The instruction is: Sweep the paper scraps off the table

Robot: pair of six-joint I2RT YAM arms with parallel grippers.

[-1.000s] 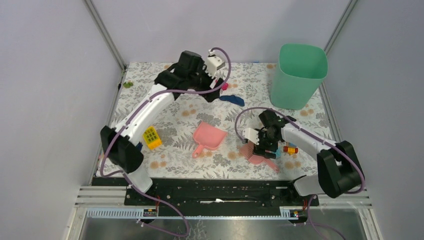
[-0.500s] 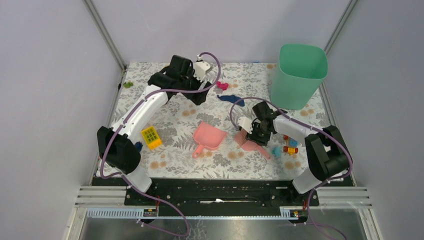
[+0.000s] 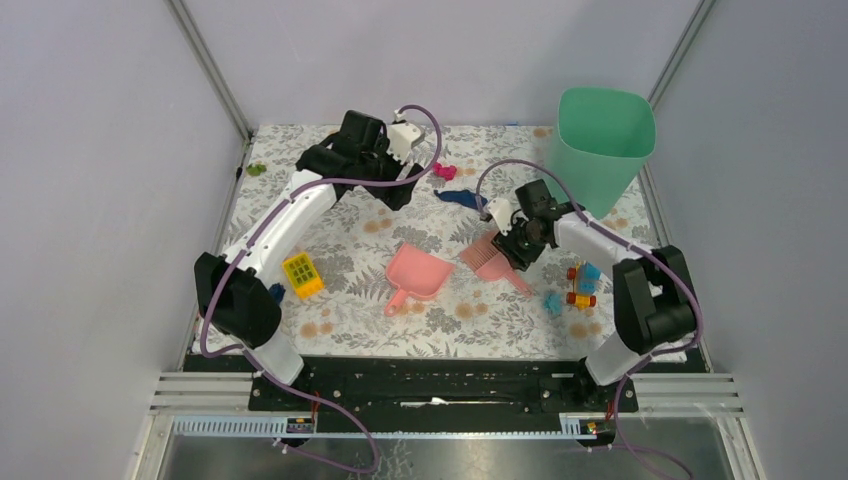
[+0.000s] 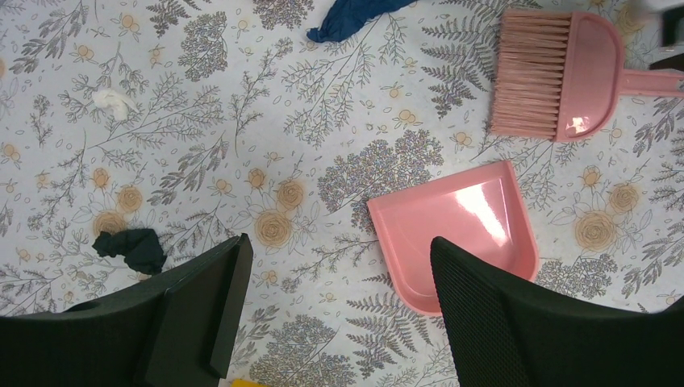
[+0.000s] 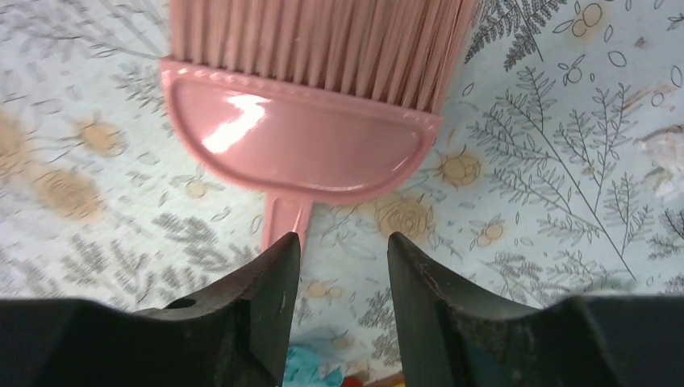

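Note:
The table (image 3: 350,300) carries scattered paper scraps: a magenta one (image 3: 445,172), a dark blue one (image 3: 463,198) and a cyan one (image 3: 551,300). The left wrist view shows the dark blue scrap (image 4: 347,16) and a dark wad (image 4: 129,246). My left gripper (image 3: 395,188) is open and empty, above and beyond the pink dustpan (image 4: 460,226). My right gripper (image 3: 517,250) is open at the handle of the pink brush (image 3: 488,255). In the right wrist view the brush (image 5: 306,129) lies ahead of the gripper (image 5: 343,239). Its handle runs under the left finger, and the gap between the fingers shows table and part of the cyan scrap.
A green bin (image 3: 600,150) stands at the far right. A yellow brick (image 3: 303,274) lies at the left. A toy-brick vehicle (image 3: 580,290) lies at the right beside the cyan scrap. A white scrap (image 4: 113,101) and a small green object (image 3: 257,169) lie near the far left edge.
My right gripper moved away from the near edge toward the middle, and the brush slid along with it. My left gripper drew back left a second ago, then stayed still.

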